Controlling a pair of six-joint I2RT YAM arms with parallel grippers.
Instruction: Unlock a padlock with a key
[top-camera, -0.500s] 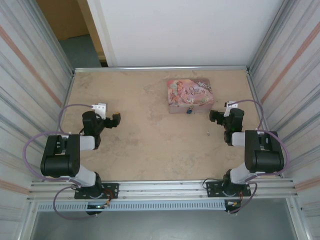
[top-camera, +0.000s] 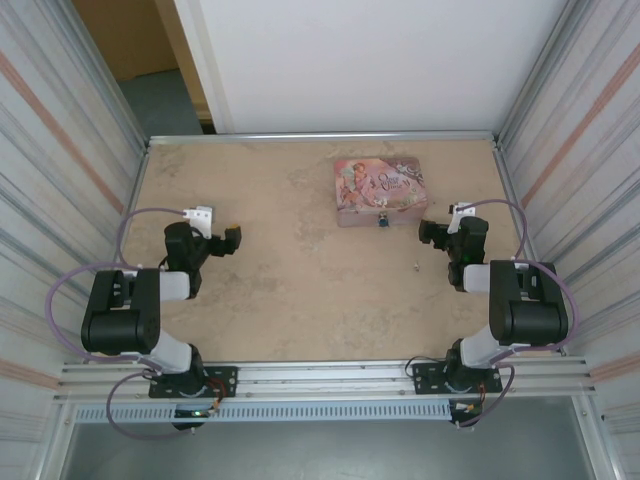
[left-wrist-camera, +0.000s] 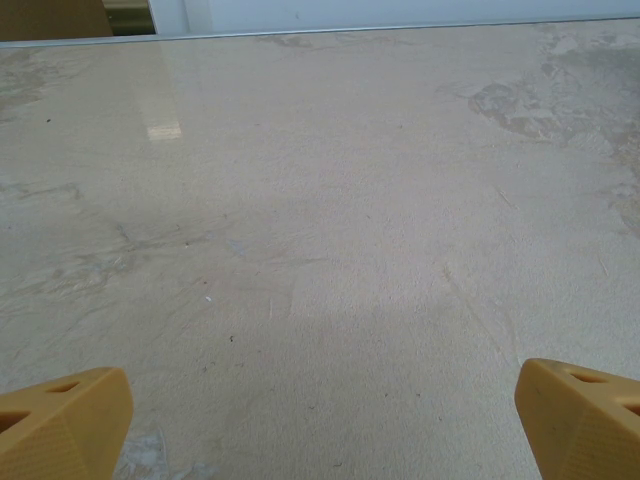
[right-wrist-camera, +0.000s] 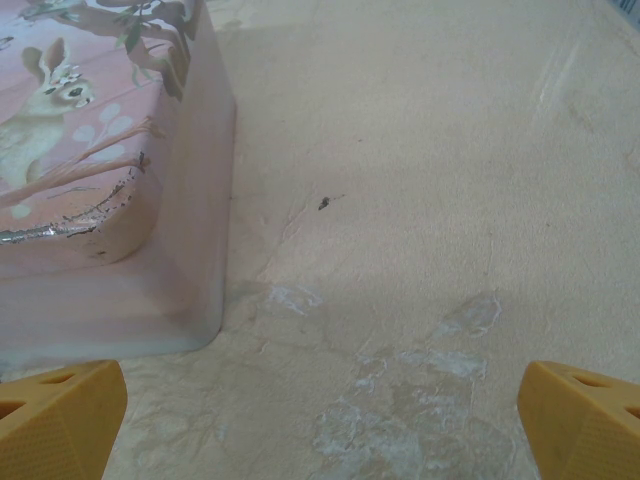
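Just left of the gaping right tool (top-camera: 427, 234), the padlock (top-camera: 381, 221); left tool (top-camera: 232, 240) gaping too.

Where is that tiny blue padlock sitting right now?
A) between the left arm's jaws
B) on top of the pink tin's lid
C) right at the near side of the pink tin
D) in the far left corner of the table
C: the top view shows the padlock as a small blue speck right at the near side wall of the pink tin, below its lid.
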